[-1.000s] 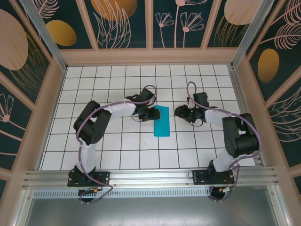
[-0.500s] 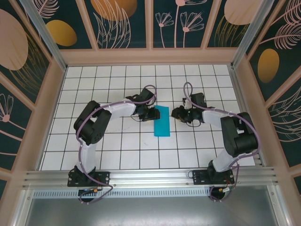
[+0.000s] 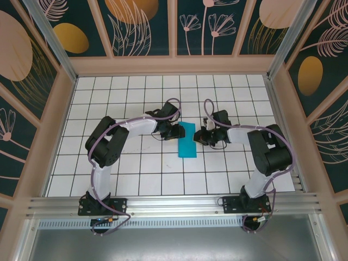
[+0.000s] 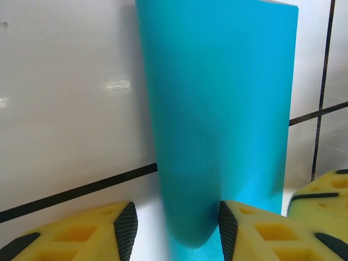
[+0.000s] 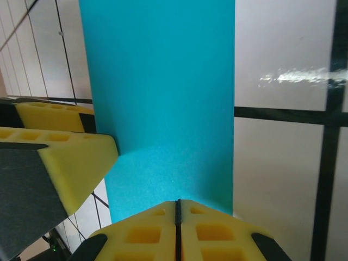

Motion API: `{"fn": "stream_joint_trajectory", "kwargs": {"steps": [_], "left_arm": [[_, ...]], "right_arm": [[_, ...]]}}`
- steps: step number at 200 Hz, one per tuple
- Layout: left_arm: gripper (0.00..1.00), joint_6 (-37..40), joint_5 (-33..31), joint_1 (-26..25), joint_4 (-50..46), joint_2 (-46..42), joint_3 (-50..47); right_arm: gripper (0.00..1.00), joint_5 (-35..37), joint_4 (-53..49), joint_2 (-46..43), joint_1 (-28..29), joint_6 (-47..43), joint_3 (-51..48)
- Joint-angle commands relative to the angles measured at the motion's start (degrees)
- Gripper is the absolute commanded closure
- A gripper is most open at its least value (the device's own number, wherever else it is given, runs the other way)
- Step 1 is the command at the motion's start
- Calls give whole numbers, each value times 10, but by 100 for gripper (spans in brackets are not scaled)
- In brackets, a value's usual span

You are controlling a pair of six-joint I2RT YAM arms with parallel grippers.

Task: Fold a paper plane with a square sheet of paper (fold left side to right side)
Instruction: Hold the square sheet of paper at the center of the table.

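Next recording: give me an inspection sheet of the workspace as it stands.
Surface: white grid-tiled table.
Job's things: blue paper, folded to a narrow strip, lying mid-table.
Clutter: nothing seen.
End effectors: left end effector open, fingers either side of the strip's left edge; right end effector shut, tips at the opposite edge.
Cables: purple cables loop along both arms, off the paper.
Surroundings: wood-framed walls with floral panels.

Right gripper [image 3: 200, 136] closed (perhaps touching paper [image 3: 188, 140])

No text anywhere — no labels, brands or numbers
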Motion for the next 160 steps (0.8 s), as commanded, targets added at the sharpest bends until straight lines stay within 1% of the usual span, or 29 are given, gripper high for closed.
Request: {"fn": "stream_joint_trajectory", "kwargs": {"steps": [1, 65, 103, 138, 160], "left_arm": [[52, 9, -20, -9, -3, 35, -5], [52, 9, -21, -9, -2, 34, -7], [50, 9, -26, -8, 1, 21, -10], [44, 12, -45, -8, -7, -11, -9], [40, 10, -64, 1, -12, -44, -15]], "right_arm": [[90, -1, 1, 17, 9, 4, 21], [90, 34, -39, 39, 17, -12, 30], [90, 56, -71, 56, 16, -26, 33], [90, 64, -79, 68, 18, -31, 32], [90, 66, -79, 72, 19, -31, 31]]}}
